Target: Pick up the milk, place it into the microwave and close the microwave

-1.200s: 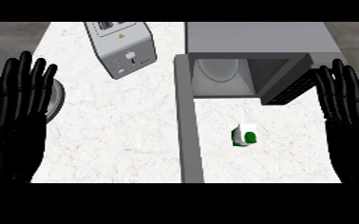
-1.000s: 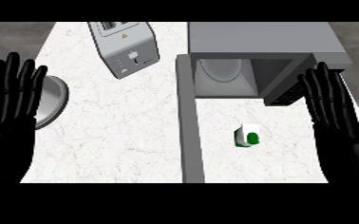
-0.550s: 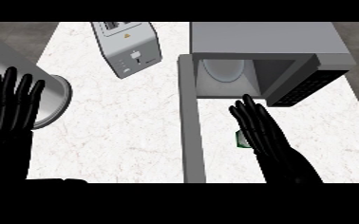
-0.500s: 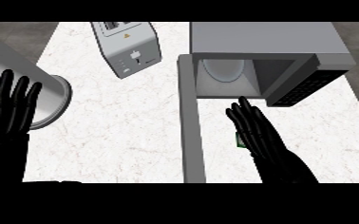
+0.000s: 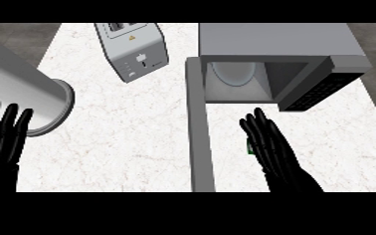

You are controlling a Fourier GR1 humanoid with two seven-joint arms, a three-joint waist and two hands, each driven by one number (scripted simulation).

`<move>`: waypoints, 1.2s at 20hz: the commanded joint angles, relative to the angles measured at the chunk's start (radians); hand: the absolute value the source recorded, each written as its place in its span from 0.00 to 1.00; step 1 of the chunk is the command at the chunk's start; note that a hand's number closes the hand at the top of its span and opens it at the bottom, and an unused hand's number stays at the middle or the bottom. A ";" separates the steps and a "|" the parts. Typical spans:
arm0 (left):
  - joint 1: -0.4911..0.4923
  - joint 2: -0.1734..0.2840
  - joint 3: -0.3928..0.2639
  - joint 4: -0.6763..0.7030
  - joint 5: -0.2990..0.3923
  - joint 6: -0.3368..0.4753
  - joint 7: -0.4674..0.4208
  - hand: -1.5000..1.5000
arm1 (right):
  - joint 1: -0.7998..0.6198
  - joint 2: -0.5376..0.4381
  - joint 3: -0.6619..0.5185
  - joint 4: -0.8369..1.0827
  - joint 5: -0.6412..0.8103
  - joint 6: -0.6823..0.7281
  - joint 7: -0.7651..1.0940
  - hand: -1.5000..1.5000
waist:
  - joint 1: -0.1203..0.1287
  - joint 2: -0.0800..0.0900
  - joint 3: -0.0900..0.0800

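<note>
While the microwave (image 5: 275,50) gapes with only its turntable inside, the flat-fingered right hand (image 5: 270,147) covers the milk (image 5: 250,148).

The milk (image 5: 250,147) is almost wholly hidden under the right hand (image 5: 270,149); only a sliver of green and white peeps out at the hand's left edge, on the counter. The microwave (image 5: 275,59) is a grey box just beyond the fingertips, cavity open with a pale round plate inside, and its door (image 5: 200,129) swung out, running alongside the hand's left.
</note>
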 commanded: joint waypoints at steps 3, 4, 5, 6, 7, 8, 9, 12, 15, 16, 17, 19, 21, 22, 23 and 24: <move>0.107 0.003 0.035 -0.051 0.064 -0.073 -0.018 0.00 | -0.024 0.006 -0.094 0.150 0.015 -0.025 -0.109 0.00 | 0.004 0.001 0.000; 0.035 0.014 0.051 -0.009 0.045 -0.055 0.001 0.00 | 0.021 -0.020 -0.065 0.025 0.031 -0.037 -0.021 0.00 | -0.003 0.001 0.000; 0.020 0.020 0.072 -0.029 0.079 -0.052 0.021 0.00 | -0.026 -0.016 -0.113 0.103 0.013 -0.025 -0.033 0.00 | -0.001 0.002 0.000; 0.124 -0.025 0.025 -0.003 0.031 -0.108 -0.088 0.00 | 0.017 -0.034 -0.116 0.069 -0.014 -0.014 -0.034 0.00 | 0.000 0.001 0.000; 0.145 -0.053 -0.016 -0.070 0.004 -0.060 -0.035 0.00 | 0.019 -0.017 -0.131 0.223 -0.020 -0.006 -0.180 0.00 | 0.003 0.001 0.001; 0.053 -0.022 0.033 0.000 0.023 -0.062 -0.029 0.00 | 0.044 -0.034 -0.116 0.173 -0.013 -0.005 -0.139 0.00 | -0.003 0.001 0.001; 0.084 0.008 0.108 -0.040 0.105 -0.084 -0.015 0.00 | -0.012 -0.041 -0.201 0.187 -0.069 0.013 -0.120 0.00 | 0.001 0.002 0.001; 0.153 -0.031 0.042 -0.095 0.063 -0.112 -0.019 0.00 | 0.020 -0.023 -0.171 0.235 -0.027 -0.015 -0.157 0.00 | 0.001 0.001 0.001; 0.090 -0.011 0.091 -0.029 0.085 -0.119 -0.029 0.00 | 0.006 -0.018 -0.216 0.372 -0.046 0.006 -0.264 0.00 | -0.002 0.002 0.001; 0.109 -0.012 0.096 -0.033 0.075 -0.127 -0.047 0.00 | -0.002 -0.004 -0.240 0.411 -0.041 -0.019 -0.287 0.00 | -0.001 0.002 0.001; 0.190 -0.007 0.102 -0.149 0.140 -0.152 0.014 0.00 | 0.001 -0.011 -0.232 0.393 -0.038 -0.015 -0.260 0.00 | 0.003 0.001 0.001; 0.161 -0.057 0.062 -0.036 0.032 -0.150 -0.077 0.00 | 0.031 -0.026 -0.244 0.393 -0.042 -0.006 -0.284 0.00 | -0.001 0.001 0.000; 0.181 0.001 0.167 -0.020 0.151 -0.213 -0.105 0.00 | -0.003 -0.024 -0.309 0.531 -0.086 0.021 -0.370 0.00 | 0.004 0.001 0.000; 0.212 -0.067 0.074 -0.082 0.045 -0.160 -0.091 0.00 | 0.031 -0.069 -0.331 0.450 -0.103 0.044 -0.335 0.00 | 0.000 0.001 0.001; 0.211 -0.045 0.119 -0.026 0.102 -0.213 -0.124 0.00 | 0.006 -0.063 -0.348 0.575 -0.092 0.057 -0.431 0.00 | 0.003 0.001 0.001; 0.232 -0.068 0.044 -0.077 0.044 -0.168 -0.099 0.00 | -0.035 -0.088 -0.392 0.609 -0.107 0.073 -0.417 0.00 | 0.004 0.002 0.001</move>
